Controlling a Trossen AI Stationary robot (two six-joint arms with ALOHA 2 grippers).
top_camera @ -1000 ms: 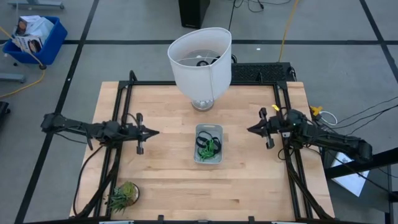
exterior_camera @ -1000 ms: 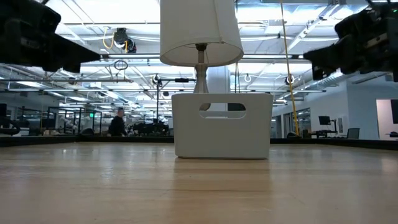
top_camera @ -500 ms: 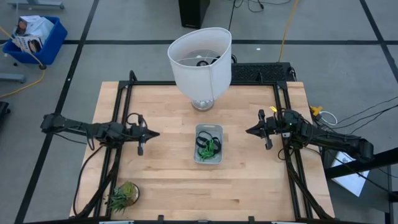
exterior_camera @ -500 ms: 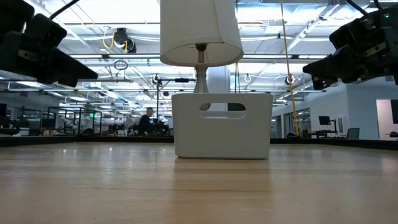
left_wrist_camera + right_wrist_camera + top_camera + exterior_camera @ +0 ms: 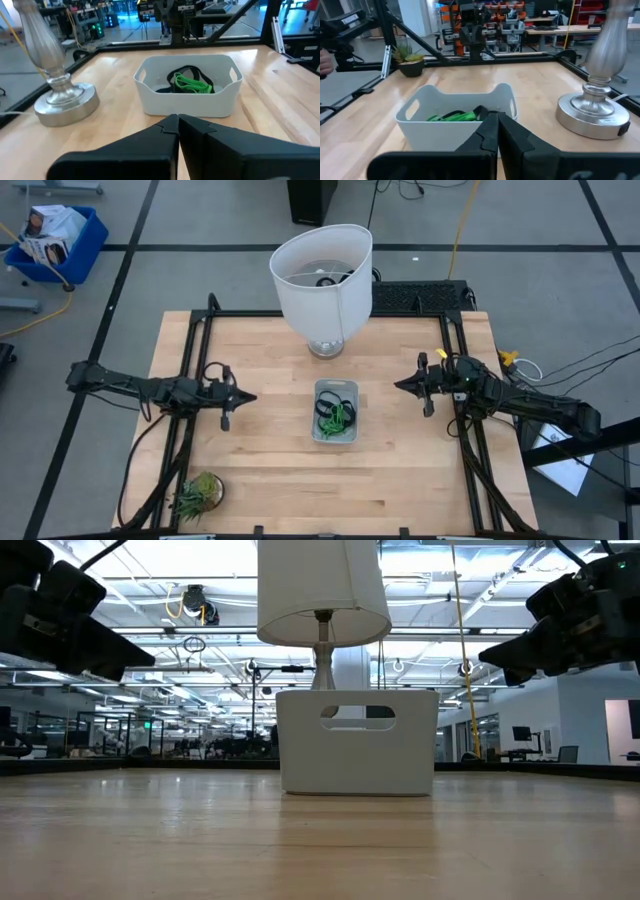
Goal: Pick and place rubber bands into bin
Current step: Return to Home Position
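Over the last second very little has shifted. The two arms have only eased: the left one settled a little lower on the left of the bin (image 5: 317, 425), and the right one crept a shade nearer the bin from the other side. A person who was walking through the hall behind the bin no longer shows.

The left end effector (image 5: 249, 394) and the right end effector (image 5: 398, 386) both point at the bin from well apart. Each has its fingers pressed together and holds nothing. The rubber bands (image 5: 335, 412) lie in a green and dark tangle inside the bin, and we see none outside it. We judge the collecting finished, with the arms merely drawing back to rest.

The counter (image 5: 260, 470) is pale butcher-block wood inside a black frame, with the bin near its middle. A lamp (image 5: 322, 275) with a white shade stands just beyond the bin, and a small spiky plant (image 5: 197, 492) sits at the near left corner, well away from the bin.

Around the counter is a grey floor marked with dark lines. A blue crate (image 5: 55, 240) sits far off to the left, and behind the bin is a bright open workshop hall
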